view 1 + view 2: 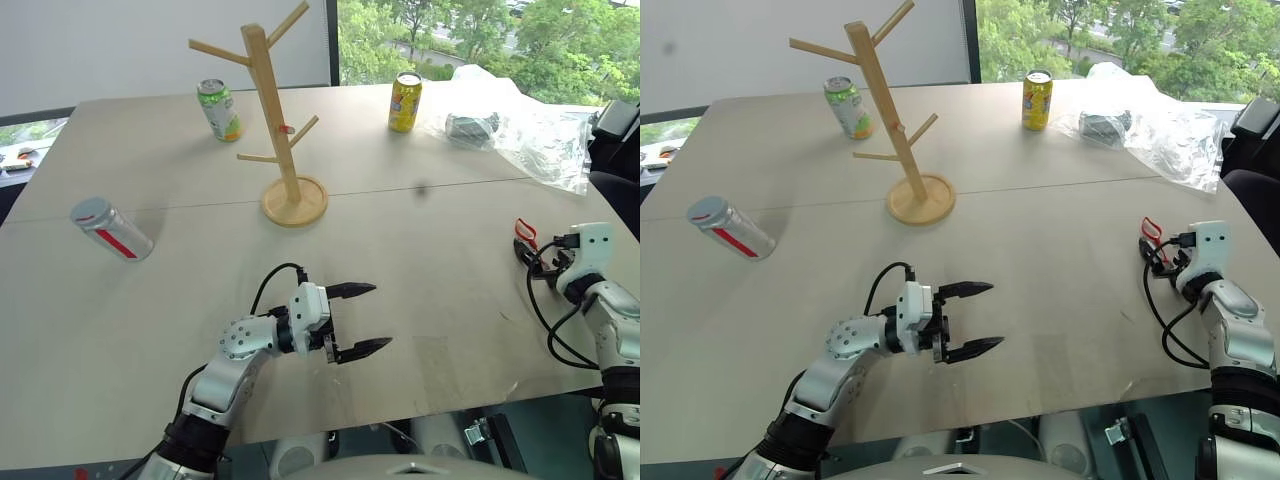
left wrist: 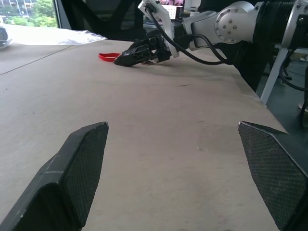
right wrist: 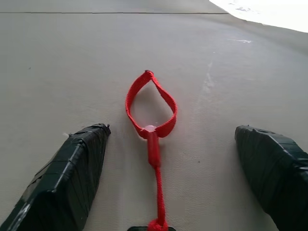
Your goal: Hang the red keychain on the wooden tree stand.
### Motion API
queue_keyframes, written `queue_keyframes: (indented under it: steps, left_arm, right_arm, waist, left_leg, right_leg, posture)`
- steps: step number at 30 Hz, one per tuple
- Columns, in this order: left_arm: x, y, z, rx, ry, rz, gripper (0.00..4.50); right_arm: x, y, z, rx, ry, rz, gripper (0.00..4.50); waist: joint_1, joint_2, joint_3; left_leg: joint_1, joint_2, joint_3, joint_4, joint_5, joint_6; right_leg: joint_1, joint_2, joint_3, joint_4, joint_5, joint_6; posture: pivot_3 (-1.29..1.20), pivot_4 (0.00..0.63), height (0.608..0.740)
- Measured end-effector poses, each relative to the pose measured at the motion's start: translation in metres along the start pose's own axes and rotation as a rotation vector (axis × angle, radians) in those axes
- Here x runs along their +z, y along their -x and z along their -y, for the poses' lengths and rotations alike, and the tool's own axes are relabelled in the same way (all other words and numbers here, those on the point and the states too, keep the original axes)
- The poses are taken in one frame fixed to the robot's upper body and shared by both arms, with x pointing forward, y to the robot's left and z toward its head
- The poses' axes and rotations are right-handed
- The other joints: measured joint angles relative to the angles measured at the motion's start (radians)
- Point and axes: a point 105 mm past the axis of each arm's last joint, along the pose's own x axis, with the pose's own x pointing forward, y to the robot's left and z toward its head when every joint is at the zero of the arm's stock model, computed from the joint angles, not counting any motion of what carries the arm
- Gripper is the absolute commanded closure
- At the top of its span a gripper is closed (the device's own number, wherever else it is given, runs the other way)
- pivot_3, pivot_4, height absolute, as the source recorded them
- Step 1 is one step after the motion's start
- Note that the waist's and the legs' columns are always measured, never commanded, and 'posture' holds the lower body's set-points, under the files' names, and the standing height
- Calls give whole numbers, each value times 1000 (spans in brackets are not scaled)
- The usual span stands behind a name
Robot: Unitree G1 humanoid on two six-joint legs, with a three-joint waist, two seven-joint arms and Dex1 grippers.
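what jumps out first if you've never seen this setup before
The wooden tree stand rises above everything at the far middle of the table, its angled pegs bare. Near the table's right edge, the red keychain lies flat between the open fingers of the right gripper, not yet held. The left gripper hovers open over the near-middle of the table, pointing to the right across it.

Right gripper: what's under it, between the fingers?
The red keychain, a flat fabric loop with a cord tail, lies on the beige table between the open fingers of the right gripper, untouched. The cord's near end runs out of frame.
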Motion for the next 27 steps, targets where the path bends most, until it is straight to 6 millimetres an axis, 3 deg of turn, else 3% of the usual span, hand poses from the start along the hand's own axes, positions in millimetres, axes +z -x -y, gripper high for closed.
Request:
queue_keyframes:
  steps: [9, 12, 19, 27]
  left_arm:
    - [2, -1, -2, 19, -6, -1, 25]
    - [2, -1, -3, 27, -7, -1, 0]
    - [4, -2, -5, 24, -19, 3, 0]
    - [7, -5, -8, 36, -32, 15, 0]
  right_arm:
    - [1, -1, -5, 22, -2, -14, 0]
    - [2, -1, -11, 44, -48, -20, 1200]
    - [5, 0, -18, 76, -168, -25, 4455]
    - [5, 1, -18, 75, -159, -22, 4455]
  waist:
    - [-1, 0, 0]
    - [-1, 0, 0]
    - [0, 0, 0]
    - [0, 0, 0]
  left_leg:
    - [1, 1, 0, 0, 0, 0]
    - [1, 1, 0, 0, 0, 0]
    - [0, 1, 0, 0, 0, 0]
    - [0, 1, 0, 0, 0, 0]
  right_leg:
    - [0, 0, 0, 0, 1, -2]
    - [0, 0, 0, 0, 1, -2]
    - [0, 0, 0, 0, 1, -2]
    - [0, 0, 0, 0, 1, -2]
  posture:
    - [0, 150, 740]
    - [0, 150, 740]
    - [0, 150, 740]
    - [0, 150, 740]
